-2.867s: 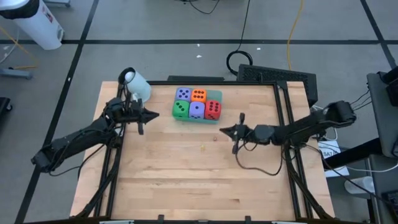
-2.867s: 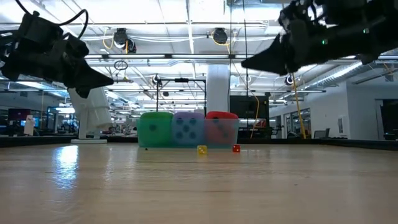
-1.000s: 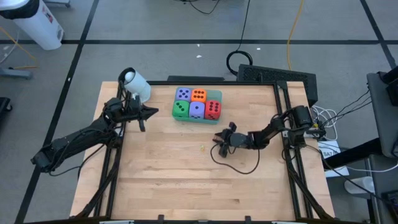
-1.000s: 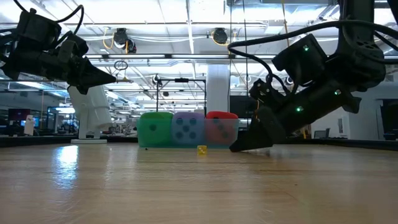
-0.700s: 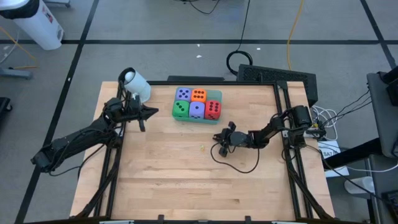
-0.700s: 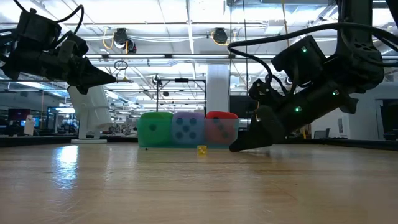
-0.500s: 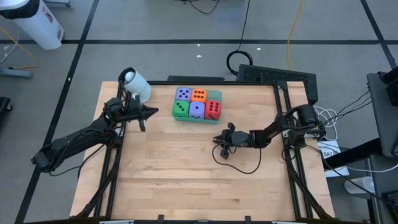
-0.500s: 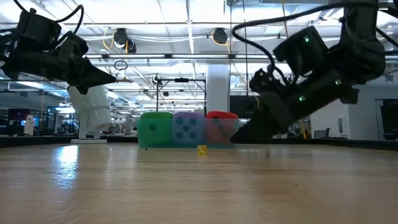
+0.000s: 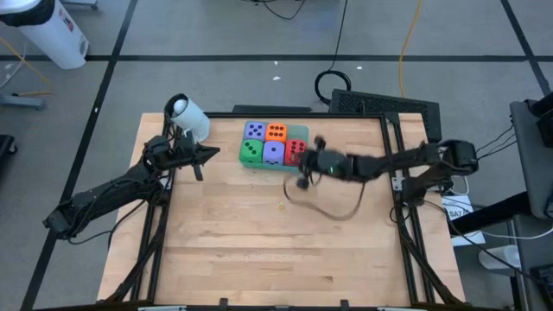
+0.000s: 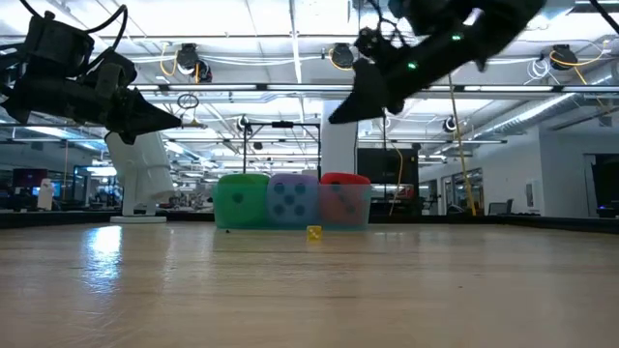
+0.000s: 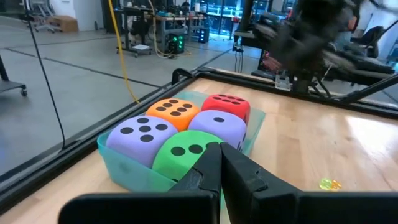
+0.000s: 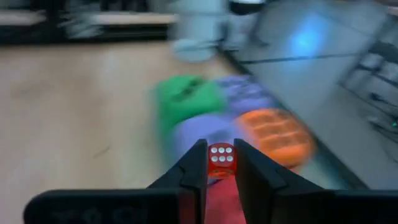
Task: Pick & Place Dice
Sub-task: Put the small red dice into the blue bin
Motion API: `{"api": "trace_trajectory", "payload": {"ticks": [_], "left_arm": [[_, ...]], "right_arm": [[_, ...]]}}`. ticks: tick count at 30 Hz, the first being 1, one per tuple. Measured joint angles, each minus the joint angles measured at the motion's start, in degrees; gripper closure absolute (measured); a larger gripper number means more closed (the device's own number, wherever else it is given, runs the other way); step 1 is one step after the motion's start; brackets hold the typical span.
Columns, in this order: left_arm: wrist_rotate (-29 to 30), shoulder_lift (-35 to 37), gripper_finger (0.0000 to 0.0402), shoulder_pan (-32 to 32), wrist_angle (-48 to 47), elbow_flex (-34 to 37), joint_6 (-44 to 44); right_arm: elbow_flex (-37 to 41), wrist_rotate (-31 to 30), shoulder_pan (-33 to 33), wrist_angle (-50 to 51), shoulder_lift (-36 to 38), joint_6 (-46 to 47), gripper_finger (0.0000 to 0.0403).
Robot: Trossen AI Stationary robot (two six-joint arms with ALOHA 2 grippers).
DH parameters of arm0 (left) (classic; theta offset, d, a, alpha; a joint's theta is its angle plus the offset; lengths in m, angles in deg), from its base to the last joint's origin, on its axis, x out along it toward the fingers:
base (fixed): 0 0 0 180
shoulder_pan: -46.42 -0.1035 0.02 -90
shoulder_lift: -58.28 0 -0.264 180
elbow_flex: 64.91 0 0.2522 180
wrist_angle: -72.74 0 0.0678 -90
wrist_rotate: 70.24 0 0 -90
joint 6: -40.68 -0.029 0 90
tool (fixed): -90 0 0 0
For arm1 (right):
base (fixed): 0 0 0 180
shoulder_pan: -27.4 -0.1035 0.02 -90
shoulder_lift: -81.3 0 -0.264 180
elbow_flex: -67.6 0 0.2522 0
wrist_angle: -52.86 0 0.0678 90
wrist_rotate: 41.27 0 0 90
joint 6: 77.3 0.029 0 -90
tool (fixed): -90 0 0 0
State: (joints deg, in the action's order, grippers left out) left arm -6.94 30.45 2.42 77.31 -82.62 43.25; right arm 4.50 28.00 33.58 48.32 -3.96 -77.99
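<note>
Progress: a small red die (image 12: 220,159) has been lifted off the table (image 9: 259,250), pinched in the right gripper (image 12: 220,163), and carried above the tray (image 9: 298,132) of big dice (image 9: 275,153). Release is judged next. Left gripper (image 9: 200,155) is held pressed together beside the tray

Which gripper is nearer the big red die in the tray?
Right. The right gripper, shut on a small red die, is raised just beside the big red die. The left gripper hovers off the tray's opposite end, beyond the green die.
</note>
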Motion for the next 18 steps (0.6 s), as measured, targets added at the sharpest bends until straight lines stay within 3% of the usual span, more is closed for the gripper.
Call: {"api": "trace_trajectory", "payload": {"ticks": [4,9,18], "left_arm": [[1.0,0.0,0.0394,0.0,0.2,0.0,-1.4],[1.8,0.0,0.0394,0.0,0.4,0.0,-1.8],[3.3,0.0,0.0394,0.0,0.9,0.0,-2.9]], "right_arm": [[-5.1,4.7,10.2,8.8,-1.2,0.9,0.0339],[-5.9,15.9,20.3,8.7,-5.6,0.7,0.0356],[-5.9,22.5,24.9,6.4,-11.8,-0.5,0.033]]}}
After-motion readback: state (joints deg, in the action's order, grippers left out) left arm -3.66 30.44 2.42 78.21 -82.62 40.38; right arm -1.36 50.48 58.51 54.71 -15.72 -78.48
